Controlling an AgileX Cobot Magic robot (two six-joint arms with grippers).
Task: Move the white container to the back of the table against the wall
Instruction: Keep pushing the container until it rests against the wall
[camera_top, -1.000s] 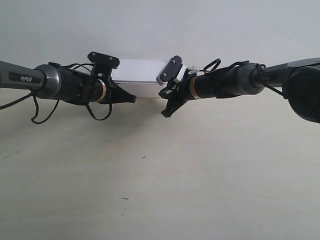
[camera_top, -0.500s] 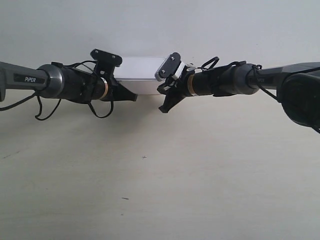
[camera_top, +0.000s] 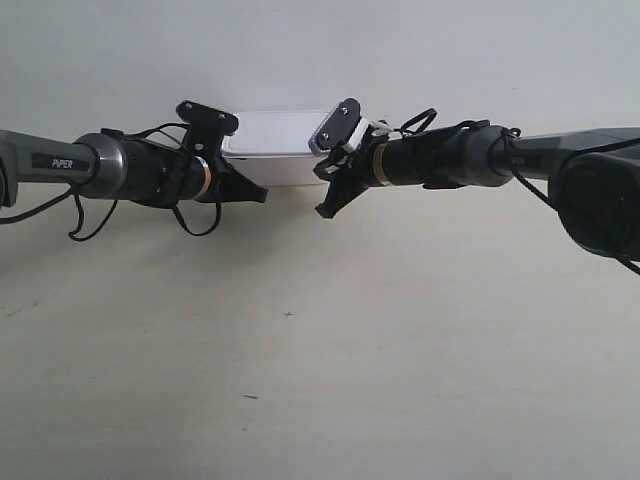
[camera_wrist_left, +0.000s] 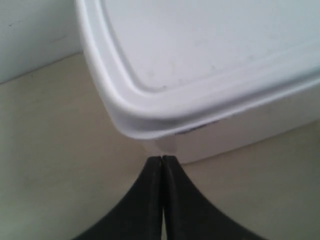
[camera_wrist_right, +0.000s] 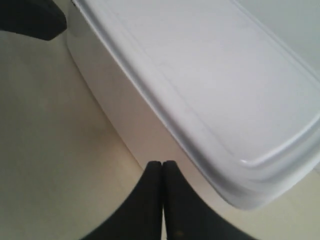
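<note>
White container (camera_top: 275, 148) sits at 12 o'clock on the table (camera_top: 300, 380), by the wall (camera_top: 300, 50); left gripper (camera_wrist_left: 162, 167) jaws closed, empty, tip at its corner; right gripper (camera_wrist_right: 162, 170) closed too, tip at its side.

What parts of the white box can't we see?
Exterior view: both ends of the white container, hidden behind the arms.
Left wrist view: all but one corner, cut off by the edge.
Right wrist view: its far end, cut off; the dark shape is too blurred to name.
Every view: its inside, under the lid.
</note>
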